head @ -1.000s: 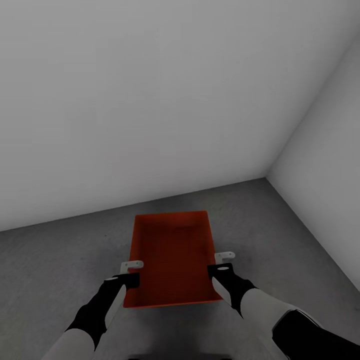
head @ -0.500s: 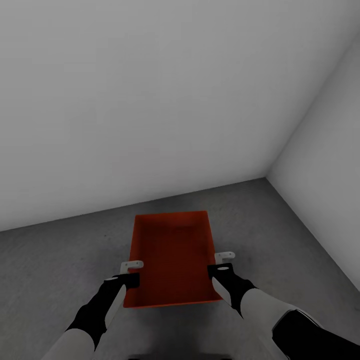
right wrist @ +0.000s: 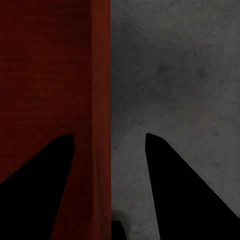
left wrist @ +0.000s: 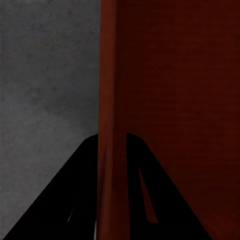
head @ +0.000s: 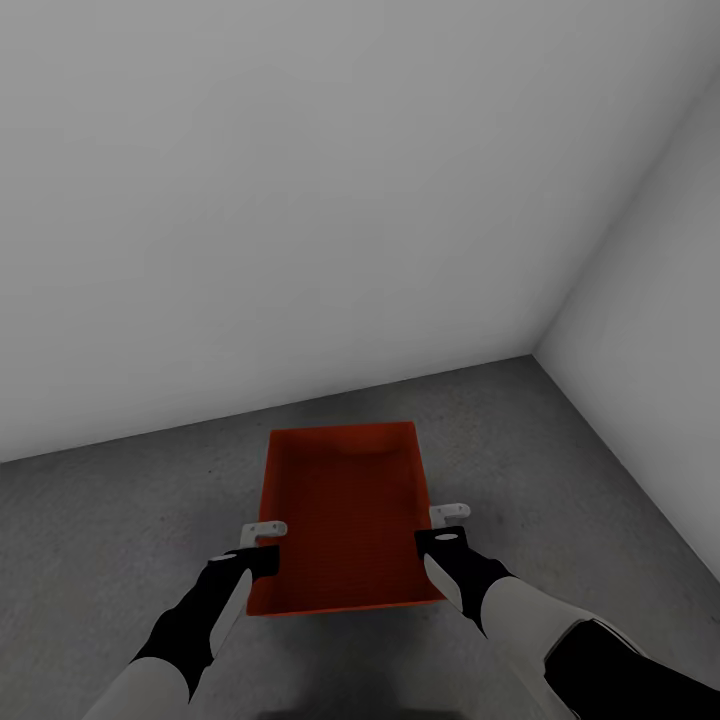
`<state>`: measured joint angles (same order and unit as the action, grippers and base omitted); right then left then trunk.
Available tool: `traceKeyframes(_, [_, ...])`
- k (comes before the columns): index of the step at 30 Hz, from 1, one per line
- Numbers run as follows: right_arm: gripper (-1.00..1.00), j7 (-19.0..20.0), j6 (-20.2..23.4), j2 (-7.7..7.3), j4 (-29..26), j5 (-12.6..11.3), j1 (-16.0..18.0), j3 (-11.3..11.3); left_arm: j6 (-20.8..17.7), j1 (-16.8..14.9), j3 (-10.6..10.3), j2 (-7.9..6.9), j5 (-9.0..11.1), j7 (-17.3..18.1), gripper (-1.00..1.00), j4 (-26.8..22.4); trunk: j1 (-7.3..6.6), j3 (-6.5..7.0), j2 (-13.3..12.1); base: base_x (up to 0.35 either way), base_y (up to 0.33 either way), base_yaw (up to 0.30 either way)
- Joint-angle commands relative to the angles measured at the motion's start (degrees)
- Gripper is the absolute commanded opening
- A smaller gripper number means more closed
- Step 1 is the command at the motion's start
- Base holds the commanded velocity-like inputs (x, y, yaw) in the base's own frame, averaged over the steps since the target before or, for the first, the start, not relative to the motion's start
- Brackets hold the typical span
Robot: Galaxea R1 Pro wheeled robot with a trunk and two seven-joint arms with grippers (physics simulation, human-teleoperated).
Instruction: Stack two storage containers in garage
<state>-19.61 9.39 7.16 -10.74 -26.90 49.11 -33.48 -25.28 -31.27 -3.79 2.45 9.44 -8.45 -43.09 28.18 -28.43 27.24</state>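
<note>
Grey-white walls (head: 300, 200) meet in a corner at the right of the head frame; mottled dark concrete floor (head: 100, 520) below. Judged to be the garage.

One orange-red bin (head: 345, 510) at lower centre of the head frame, open top up, long axis running away from the robot, seemingly level. Whether it rests on the floor or hangs just above it cannot be told. Second bin not seen.

Left end effector (head: 262, 545) at the bin's left long wall. Left wrist frame: left end effector (left wrist: 111, 155) has one dark finger on each side of the wall (left wrist: 111, 75), both pressed against it, so clamped on the bin.

Right end effector (head: 448, 525) at the bin's right long wall. Right wrist frame: right end effector (right wrist: 110, 150) straddles the wall (right wrist: 101, 75), but the fingers stand apart, with a gap between the outer finger and the wall. Not gripping on that side.

Step, judged: setting the first bin down as the base of the stack; second bin yet to be fetched.

Risks from here:
- If the bin is not grounded, it hangs from one clamp only; it may pivot or tip toward the right side.
- Left fingers opening while the bin is off the floor: drop, skewed landing.
- Withdrawing either end effector sideways rather than up could snag the wall and drag the bin.
- Bin sits near the wall corner; a crooked base would make stacking the second harder.
</note>
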Motion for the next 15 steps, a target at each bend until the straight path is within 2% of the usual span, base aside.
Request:
traceKeyframes(1, [-1.00, 0.71, 0.28, -0.04, 0.02, -2.55, 0.02, -1.41, 1.89, 0.00, -0.26, -0.52, -2.85, -1.31, -1.00, -0.17, 0.02, -0.08, 0.09, 0.000, 0.000, 0.000])
traceKeyframes(8, [-1.00, 0.71, 0.28, -0.04, 0.02, -2.55, 0.02, -1.41, 1.86, -0.01, -0.27, -0.59, -2.85, -1.28, -1.00, -0.07, 0.02, -0.08, 0.09, 0.000, 0.000, 0.000])
traceKeyframes(15, [-1.00, 0.71, 0.28, -0.04, 0.02, -2.55, 0.02, -1.42, 1.81, -0.01, -0.35, -0.60, -2.91, -1.22, -1.00, 0.07, 1.34, -1.16, 2.49, 0.000, 0.000, 0.000])
